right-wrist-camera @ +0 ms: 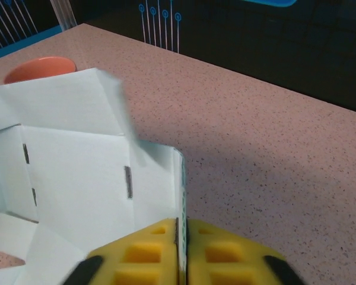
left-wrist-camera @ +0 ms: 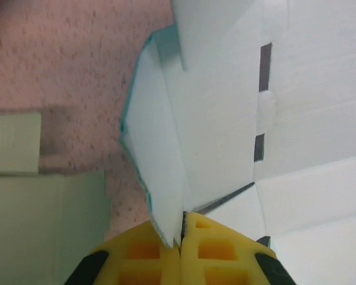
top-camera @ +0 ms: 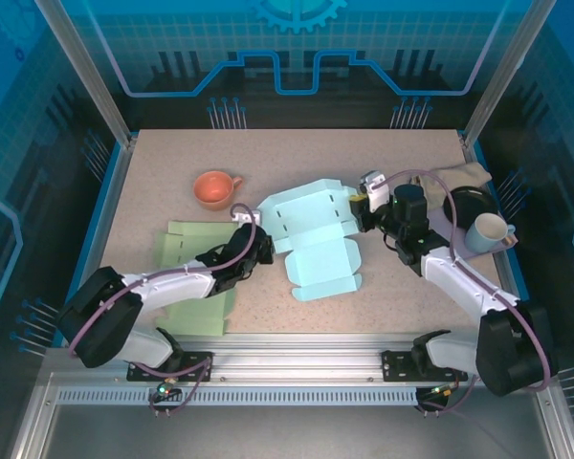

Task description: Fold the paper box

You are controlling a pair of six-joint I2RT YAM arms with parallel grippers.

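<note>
the speckled worktop (top-camera: 172,163) carries an orange cup (top-camera: 215,188), a pale blue paper box (top-camera: 320,263), green sheets (top-camera: 187,239) and a black plate (top-camera: 464,203).

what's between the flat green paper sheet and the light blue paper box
The left arm's fingers, pinching a flap of the light blue paper box, in the top view.

Text: you can read none anywhere.
Back panel (top-camera: 383,43): you see a blue gear emblem (top-camera: 298,11), upper centre, unlettered.
Paper box (top-camera: 311,229): blank.
</note>
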